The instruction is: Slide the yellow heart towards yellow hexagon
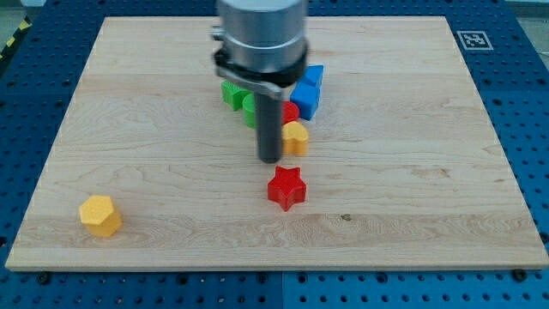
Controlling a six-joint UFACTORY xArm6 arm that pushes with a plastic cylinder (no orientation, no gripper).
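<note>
My tip (270, 160) sits just to the view's left of the yellow heart (295, 137), so close that I cannot tell if they touch. The heart lies flat on the wooden board (412, 172). I can only see part of it, because my rod hides its left edge, and I cannot tell which way its point faces or which way it is longest. My arm comes straight down from the view's top, with its fat grey end (261, 39) above the heart and the dark rod standing upright below it. I have no fingers, only this rod, so nothing is held. Right above the heart there is a small bit of a red block (292, 111). Two blue blocks (306, 96) sit above and a little to the right of the heart. Green blocks (233, 93) sit above and to the left of the heart, partly behind my rod. A red star (286, 188) sits alone below the heart. The yellow hexagon (100, 215) is far from the heart, down toward the view's bottom left corner.
</note>
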